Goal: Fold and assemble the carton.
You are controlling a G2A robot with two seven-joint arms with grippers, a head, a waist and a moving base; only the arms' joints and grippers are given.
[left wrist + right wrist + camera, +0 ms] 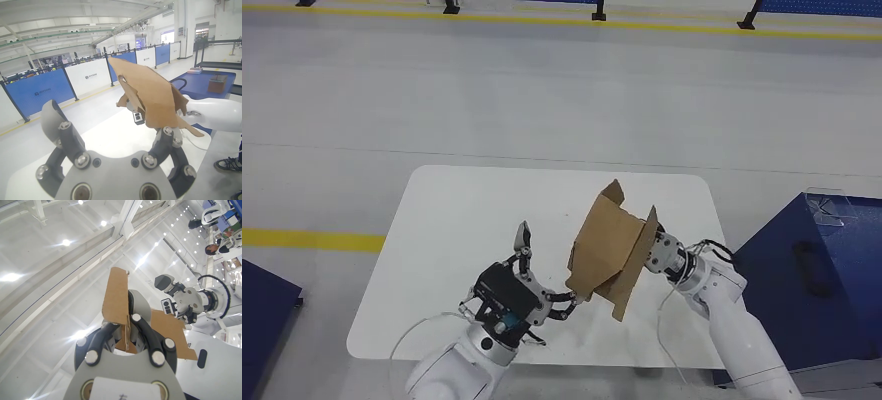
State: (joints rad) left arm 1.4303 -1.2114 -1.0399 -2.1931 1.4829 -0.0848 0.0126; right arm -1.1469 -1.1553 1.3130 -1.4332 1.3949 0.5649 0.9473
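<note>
The brown carton is a flattened, partly folded piece of cardboard held up over the white table, with its flaps hanging loose. My right gripper comes in from the right and is shut on the carton's right edge; in the right wrist view the carton is pinched in that gripper. My left gripper stands open at the carton's lower left corner. In the left wrist view the carton hangs over one finger of the left gripper, and I cannot tell whether they touch.
A dark blue cart stands close beside the table's right edge, with a small see-through box on it. Blue and white barriers line the floor beyond. The table's left and far parts are bare.
</note>
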